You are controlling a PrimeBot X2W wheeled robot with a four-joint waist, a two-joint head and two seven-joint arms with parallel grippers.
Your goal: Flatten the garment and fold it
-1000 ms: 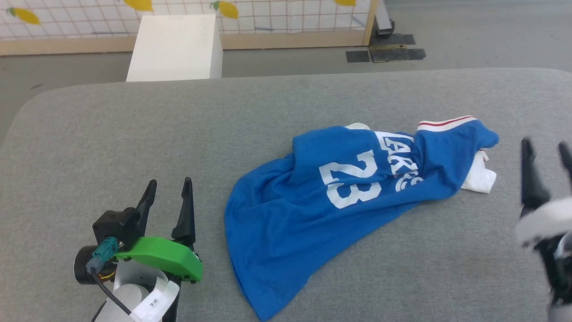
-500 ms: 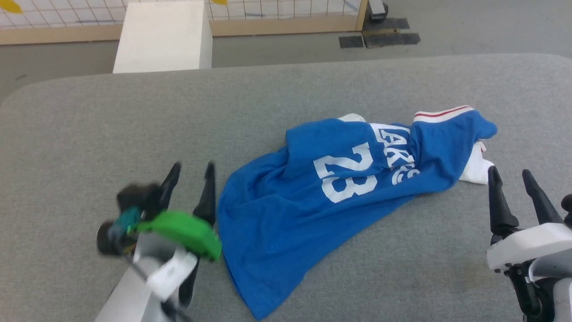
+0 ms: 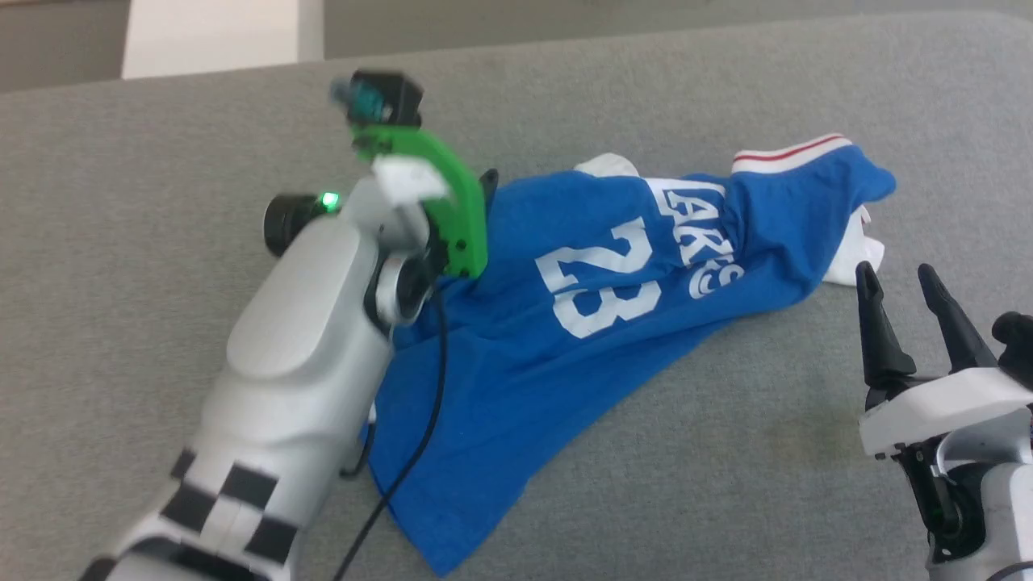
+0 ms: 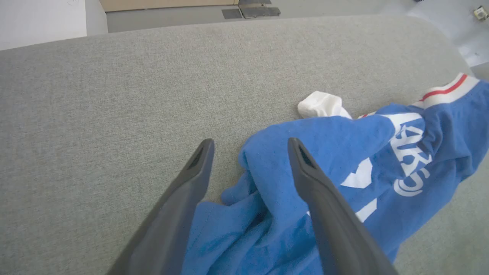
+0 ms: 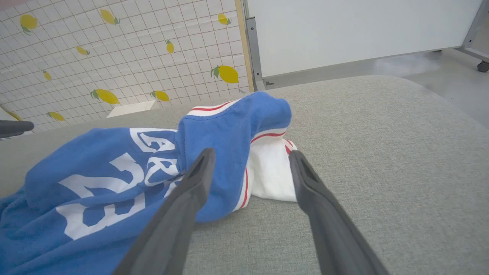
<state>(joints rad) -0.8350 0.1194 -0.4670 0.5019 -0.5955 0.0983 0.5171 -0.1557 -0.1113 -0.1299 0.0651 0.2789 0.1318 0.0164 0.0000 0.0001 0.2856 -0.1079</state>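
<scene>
A crumpled blue garment lay on a grey cloth-topped desk, its white number 23 and white lettering facing up. Around it the desk was bare. Beyond the garment's far side, past the desk edge, stood a white block. Behind its trimmed end were a lemon-print wall and a white panel.

The robot's pale left forearm, carrying a green bracket and a black cable, reached across the garment's left part and hid some of the blue cloth there.

The garment's long axis ran slantwise, from a blue hem corner nearest the robot at the left to the red-and-white trim at the far right. A white sleeve poked out under that right end, and another white scrap showed at the far edge.

The left pincer stood open over the garment's far-left fold, one finger above blue cloth and the other above bare desk beside it. Whether either finger touched could not be told. The right pincer stood open and empty just beside the white sleeve, on the robot's side of the garment, its fingers aimed at that end.
</scene>
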